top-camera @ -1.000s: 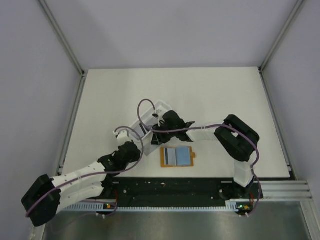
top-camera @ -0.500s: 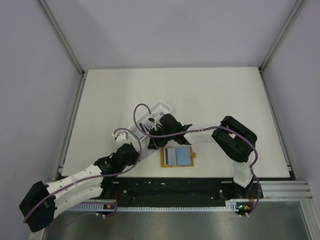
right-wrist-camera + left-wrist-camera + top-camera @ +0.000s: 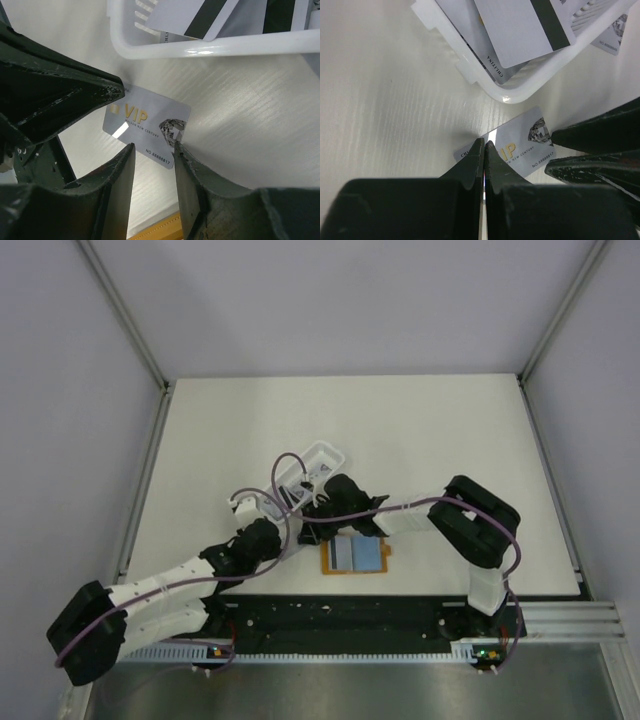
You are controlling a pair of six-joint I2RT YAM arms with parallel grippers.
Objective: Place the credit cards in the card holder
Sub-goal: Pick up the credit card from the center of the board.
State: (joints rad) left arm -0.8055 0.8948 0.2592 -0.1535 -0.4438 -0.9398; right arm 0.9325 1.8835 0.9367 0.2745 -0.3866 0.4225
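Observation:
A silver VIP credit card [image 3: 145, 122] lies flat on the table just in front of the white tray [image 3: 200, 50]. My left gripper [image 3: 484, 143] is shut, its tips resting on one end of that card [image 3: 520, 142]. From the other end my right gripper [image 3: 152, 150] is open and straddles the card's near corner, one fingertip [image 3: 177, 146] touching the card's edge. More credit cards [image 3: 520, 30] lie in the tray. The orange card holder [image 3: 330, 566] lies open near the arm bases, with pale cards [image 3: 358, 554] on it. From above, both grippers hide the VIP card.
The white tray [image 3: 318, 462] sits tilted just beyond both grippers [image 3: 305, 525]. One more card [image 3: 612, 37] lies on the table to the right of the tray. Metal frame posts and grey walls border the table. The arms' black base rail [image 3: 340, 615] runs along the near edge.
The right gripper moved a little from the tray toward the near side, to the loose card. The left arm barely moved, keeping its shut tips on the same card.

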